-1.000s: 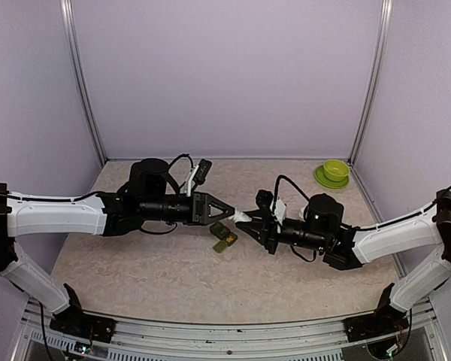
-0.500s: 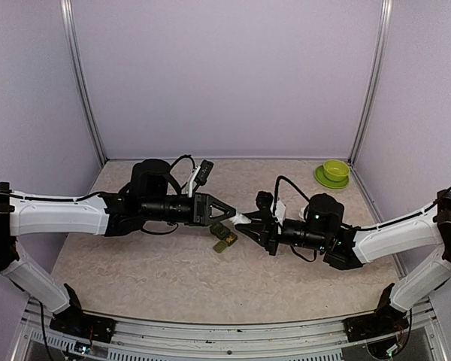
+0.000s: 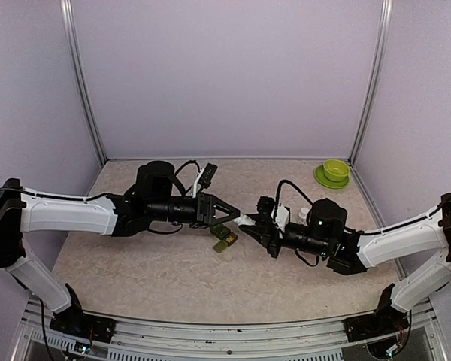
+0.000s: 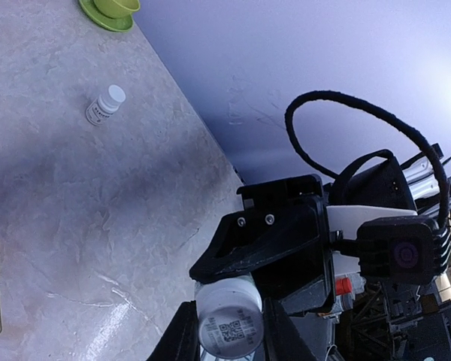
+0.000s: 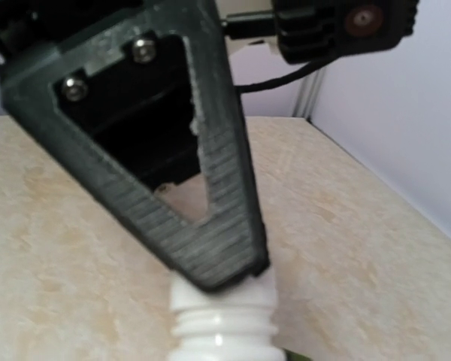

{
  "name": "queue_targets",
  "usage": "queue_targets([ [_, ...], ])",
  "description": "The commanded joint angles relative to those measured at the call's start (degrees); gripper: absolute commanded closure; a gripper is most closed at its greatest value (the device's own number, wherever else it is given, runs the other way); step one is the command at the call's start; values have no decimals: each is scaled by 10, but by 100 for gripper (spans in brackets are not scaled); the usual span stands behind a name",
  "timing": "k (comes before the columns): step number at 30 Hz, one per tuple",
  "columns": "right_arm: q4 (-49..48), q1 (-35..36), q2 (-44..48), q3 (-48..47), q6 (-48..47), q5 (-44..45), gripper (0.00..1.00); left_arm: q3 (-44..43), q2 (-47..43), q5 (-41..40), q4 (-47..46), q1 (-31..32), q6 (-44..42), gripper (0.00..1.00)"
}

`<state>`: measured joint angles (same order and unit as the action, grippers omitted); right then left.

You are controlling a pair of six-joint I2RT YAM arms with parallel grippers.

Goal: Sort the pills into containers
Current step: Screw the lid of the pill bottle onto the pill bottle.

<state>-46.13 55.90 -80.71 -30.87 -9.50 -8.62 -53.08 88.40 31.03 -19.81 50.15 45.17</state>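
Both my arms are drifting slightly toward the near edge. My right gripper (image 3: 257, 223) is clenching the white pill bottle (image 3: 246, 219) and my left gripper (image 3: 233, 218) is pinching its cap (image 4: 227, 322). The containers (image 3: 225, 239) are lying just beside us on the table (image 3: 135, 263). Judgement: uncapping is in progress, sorting not begun.

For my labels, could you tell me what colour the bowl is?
The bowl is lime green, clearest in the top external view.
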Motion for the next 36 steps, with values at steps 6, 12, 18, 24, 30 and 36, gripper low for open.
queue_targets([
  [6, -22, 10, 17, -26, -10, 9, 97, -8, 13, 56, 35, -2, -49, 76],
  [12, -31, 10, 7, -23, 37, -26, 97, 2, 3, 66, 14, -3, -67, 73],
  [18, -38, 10, 8, -13, 47, -21, 97, 26, -7, 77, -31, -19, -40, 66],
  [24, -38, 10, 9, -9, 47, -19, 97, 28, -18, 79, -44, -25, -35, 44],
  [30, -39, 10, 12, -8, 54, -14, 98, 27, -50, 50, -34, -31, -44, 1],
  [36, -25, 10, 7, -18, 70, 11, 97, 16, -72, -11, -2, -24, -53, 1],
])
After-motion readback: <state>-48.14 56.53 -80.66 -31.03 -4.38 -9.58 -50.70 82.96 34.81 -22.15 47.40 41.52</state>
